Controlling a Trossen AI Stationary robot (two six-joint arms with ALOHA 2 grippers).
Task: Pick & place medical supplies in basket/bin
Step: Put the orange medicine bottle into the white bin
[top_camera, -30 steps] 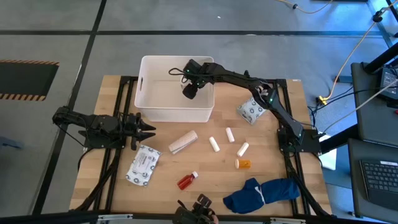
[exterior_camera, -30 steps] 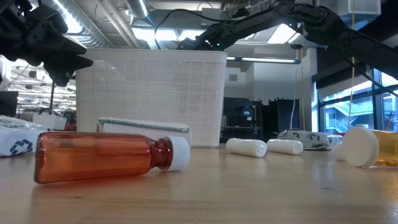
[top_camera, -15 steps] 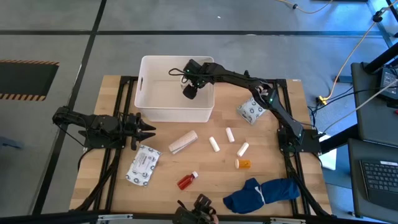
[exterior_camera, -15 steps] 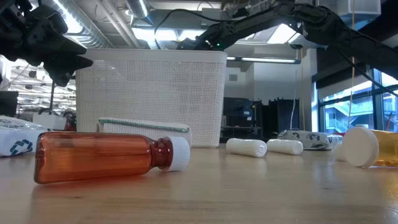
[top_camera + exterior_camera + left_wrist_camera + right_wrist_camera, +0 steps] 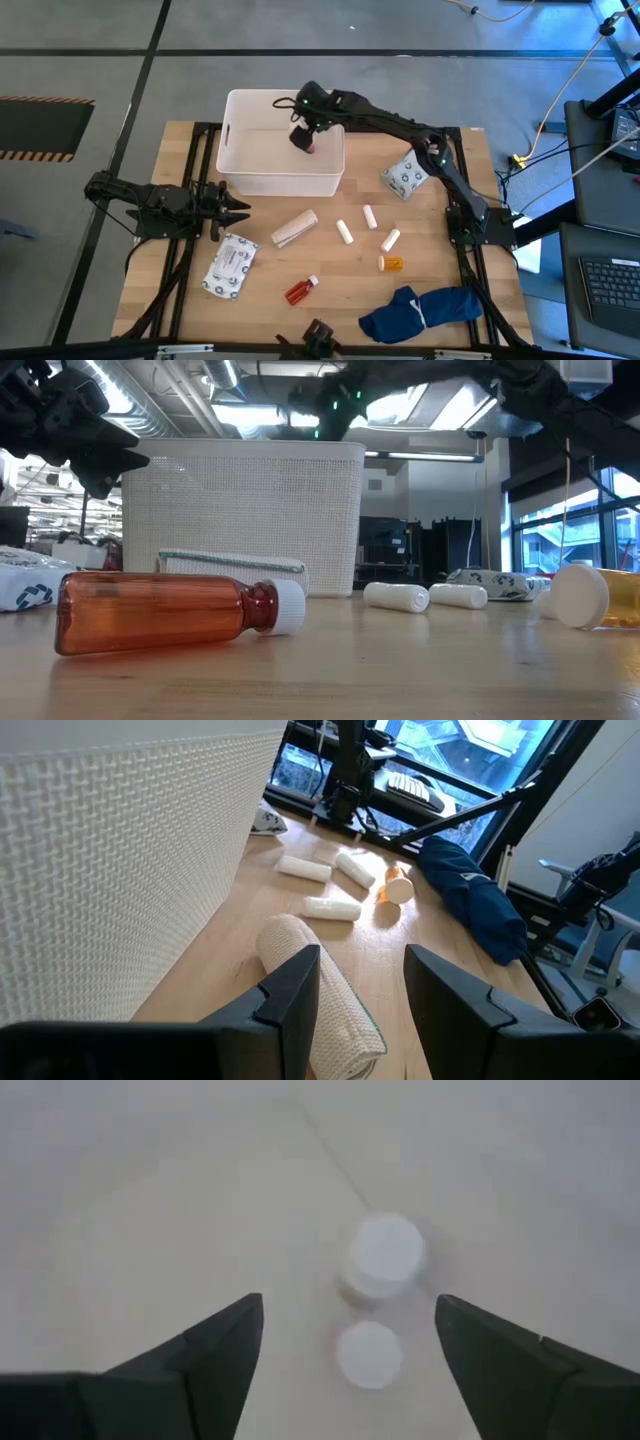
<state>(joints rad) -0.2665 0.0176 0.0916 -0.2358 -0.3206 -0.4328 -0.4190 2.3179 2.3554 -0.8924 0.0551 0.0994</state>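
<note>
My right gripper [image 5: 303, 138] hangs open over the white bin [image 5: 235, 140], above its right half. In the right wrist view its fingers stand apart on either side of two small white-topped round items [image 5: 385, 1255] lying on the bin floor. My left gripper [image 5: 240, 208] waits open near the table's left side, in front of the bin. On the table lie the tan bandage roll [image 5: 295, 228], three white cylinders [image 5: 344, 232], an orange bottle [image 5: 391, 263], a red bottle [image 5: 300, 290] and two printed packets [image 5: 231, 265] [image 5: 404, 177].
A dark blue cloth bundle [image 5: 420, 310] lies at the table's near right corner. The bin's mesh wall [image 5: 110, 870] stands close beside my left gripper, with the bandage roll [image 5: 320, 990] just ahead of its fingers. Bare wood shows between the bin and the cylinders.
My right gripper has risen inside the bin and shifted slightly toward the far edge. A small pinkish item now shows on the bin floor just below it. The left arm has kept still.
</note>
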